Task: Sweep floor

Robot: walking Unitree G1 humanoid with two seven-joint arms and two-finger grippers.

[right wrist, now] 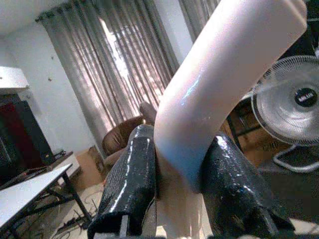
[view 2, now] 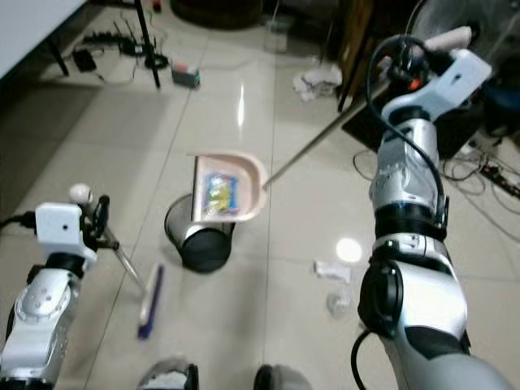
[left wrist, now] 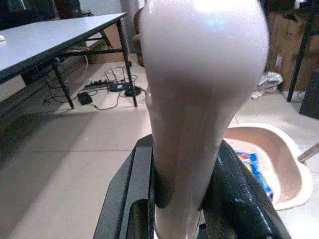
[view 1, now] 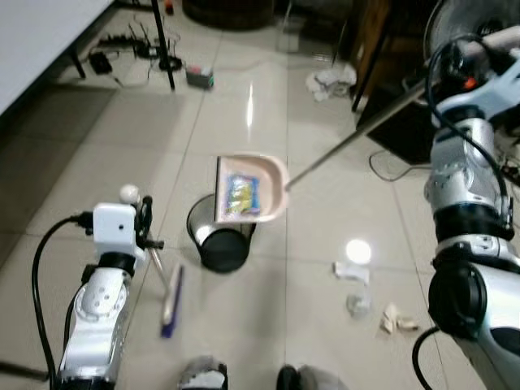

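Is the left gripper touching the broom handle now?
Touching. In the left wrist view the left gripper has both black fingers pressed against the pale broom handle, with no gap.

A lived-in room of a home, part living space and part work corner. Glossy beige floor tiles (view 1: pixel 97 162), tall grey curtains (right wrist: pixel 124 64) over a bright window, a brown armchair (right wrist: pixel 124 132), a standing fan (right wrist: pixel 294 107), cardboard boxes (left wrist: pixel 289 35), and a power strip (view 1: pixel 134 45) with cables under the grey bench (left wrist: pixel 45 40).

Grey table (view 1: pixel 41 41), standing fan (right wrist: pixel 299 104), power strips (view 1: pixel 122 49), curtains (right wrist: pixel 124 64)
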